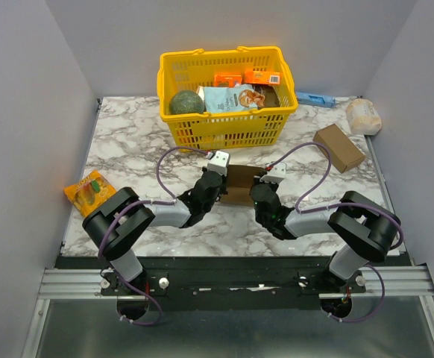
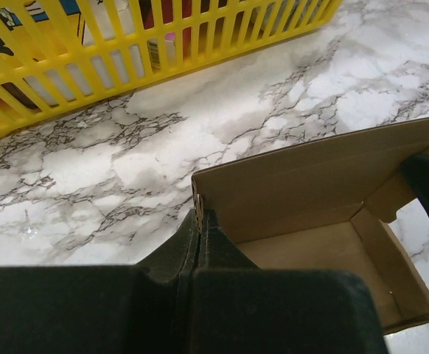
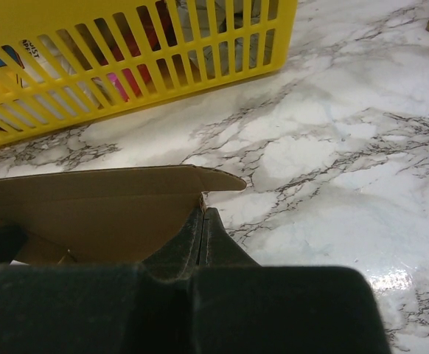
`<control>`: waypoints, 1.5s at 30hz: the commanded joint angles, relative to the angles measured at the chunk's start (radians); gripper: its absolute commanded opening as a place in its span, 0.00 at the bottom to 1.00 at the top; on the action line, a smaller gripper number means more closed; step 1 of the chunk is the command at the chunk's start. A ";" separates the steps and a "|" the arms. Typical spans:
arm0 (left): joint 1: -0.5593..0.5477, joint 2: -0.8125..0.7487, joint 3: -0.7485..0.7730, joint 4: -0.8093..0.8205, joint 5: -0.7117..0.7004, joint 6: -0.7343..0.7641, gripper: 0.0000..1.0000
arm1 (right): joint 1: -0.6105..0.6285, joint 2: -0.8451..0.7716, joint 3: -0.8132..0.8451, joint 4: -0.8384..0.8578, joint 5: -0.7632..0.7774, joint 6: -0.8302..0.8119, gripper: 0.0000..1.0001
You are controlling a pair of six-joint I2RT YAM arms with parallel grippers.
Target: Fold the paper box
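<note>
Cardboard, thin, plain and brown: the paper box [image 2: 310,192] lies on the marble table [image 1: 127,142] at the middle, between my two arms and just near of the yellow basket [image 1: 228,133]. From the left wrist I see it as an open tray, with the far wall upright, a side flap tucked in at the right corner and bare creases along the floor.

The left gripper [image 2: 201,217] is clenched on the box's left corner, with the cardboard edge nipped between its closed fingers. The right gripper [image 3: 202,206] pinches the right end of the far wall the same way, just under a rounded tab.

A thick brown carton [image 1: 338,147] lies well apart to the right, and an orange snack packet [image 1: 89,190] lies by the left edge. A white wrapped lump [image 1: 363,115] sits in the far right corner.

The basket holds a dark green round thing [image 1: 186,102], a pale blue packet [image 1: 232,98] and orange boxes [image 1: 262,76].
</note>
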 commanded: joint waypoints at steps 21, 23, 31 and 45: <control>-0.076 0.040 -0.128 0.190 0.097 -0.290 0.00 | 0.051 0.004 0.037 0.037 -0.046 0.097 0.00; -0.084 0.034 -0.134 0.186 0.093 -0.290 0.00 | 0.055 -0.001 0.045 0.013 -0.039 0.108 0.00; -0.122 0.037 -0.136 0.129 0.056 -0.336 0.00 | 0.075 -0.031 0.036 -0.076 -0.016 0.165 0.00; -0.171 0.054 -0.156 0.159 0.057 -0.427 0.00 | 0.098 -0.059 0.028 -0.203 -0.005 0.286 0.00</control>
